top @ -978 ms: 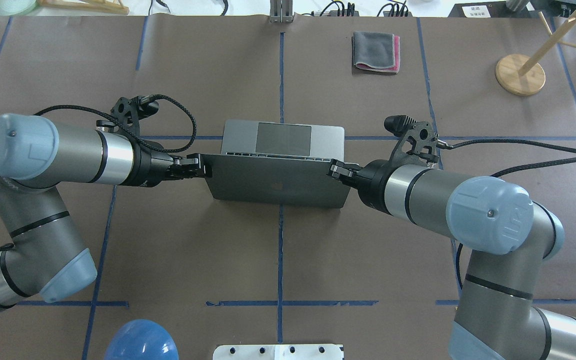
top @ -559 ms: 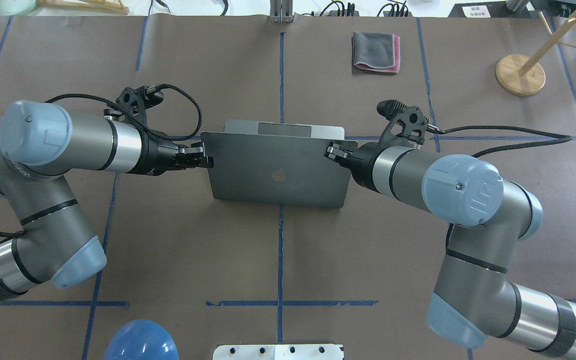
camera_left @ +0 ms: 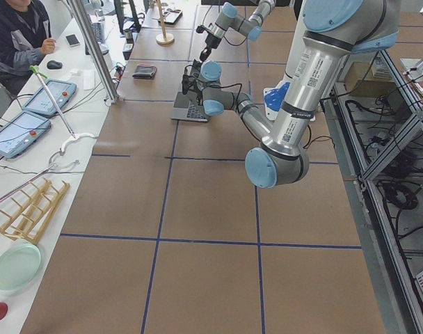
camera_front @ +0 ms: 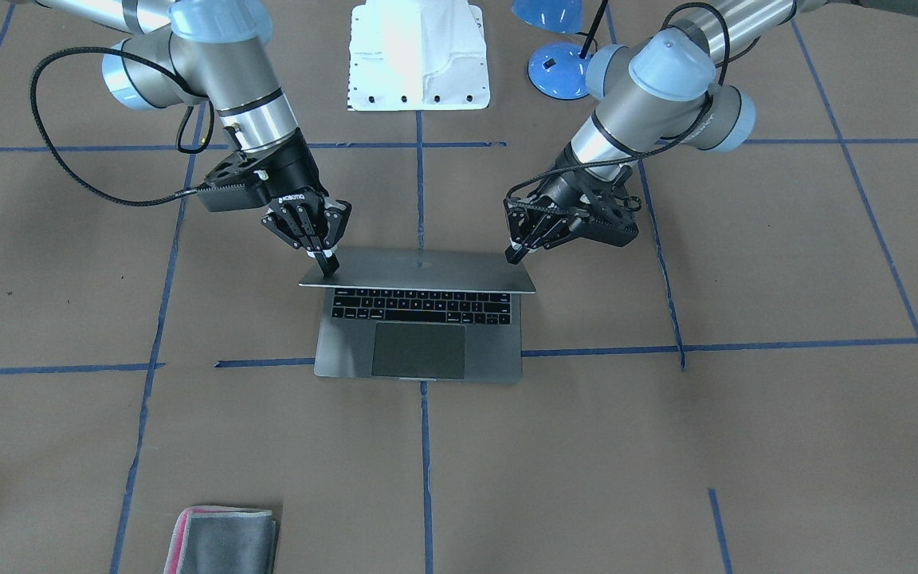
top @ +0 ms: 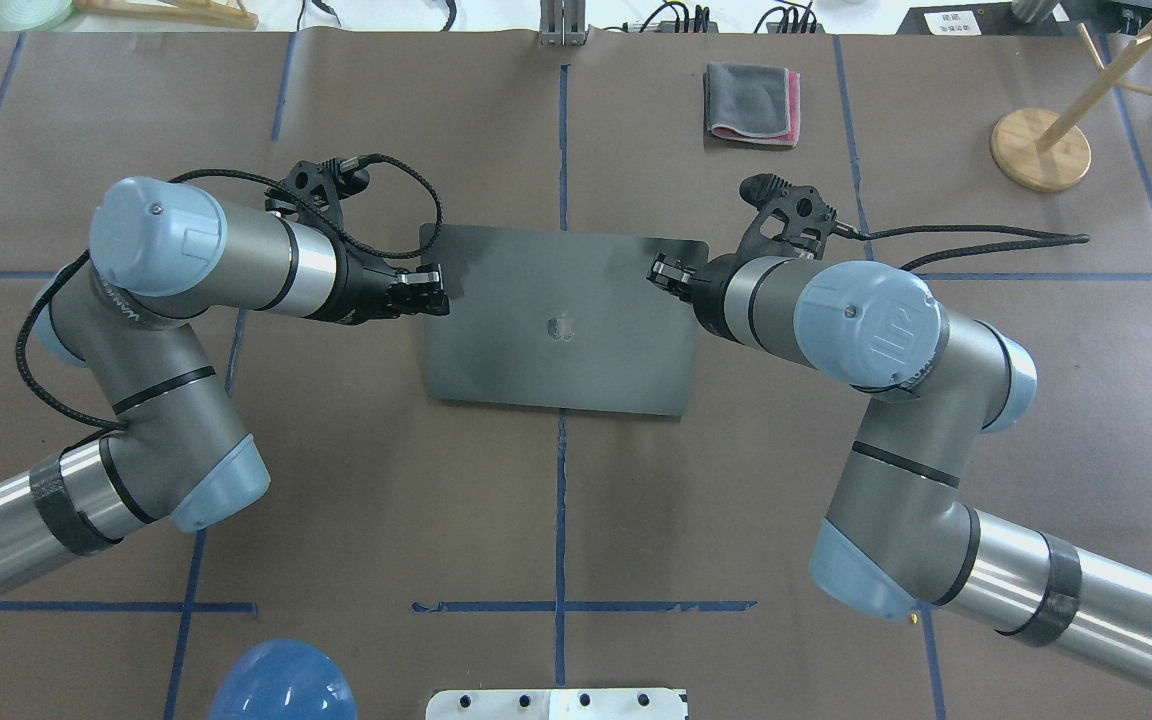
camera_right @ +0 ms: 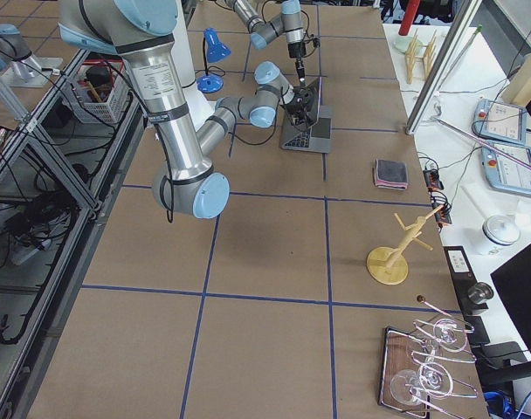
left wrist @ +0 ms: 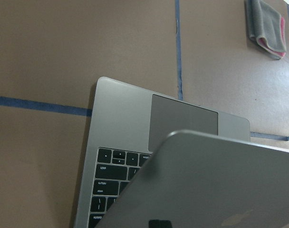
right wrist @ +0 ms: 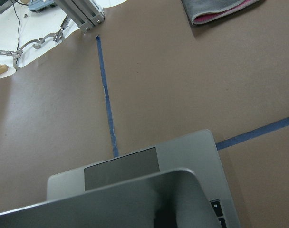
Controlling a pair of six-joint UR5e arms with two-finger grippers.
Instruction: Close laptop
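The space-grey laptop point(top: 556, 330) lies mid-table with its lid point(camera_front: 419, 275) tilted low over the black keys and the trackpad point(camera_front: 417, 351). The apple logo point(top: 562, 326) faces up. My left gripper point(top: 433, 290) is shut, its tip on the lid's far corner on my left, also seen in the front-facing view point(camera_front: 515, 255). My right gripper point(top: 658, 270) is shut, its tip on the lid's other far corner point(camera_front: 326, 265). Both wrist views show the lid's back point(left wrist: 206, 185) point(right wrist: 111, 204) above the trackpad.
A folded grey cloth with a pink edge point(top: 751, 103) lies at the far side. A wooden stand point(top: 1039, 148) is far right. A blue dome point(top: 283, 682) and a white plate point(top: 556, 703) sit at the near edge.
Both grippers have moved away from the robot and down with the lid. The lid has swung from near upright to low over the keyboard, hiding the base in the overhead view.
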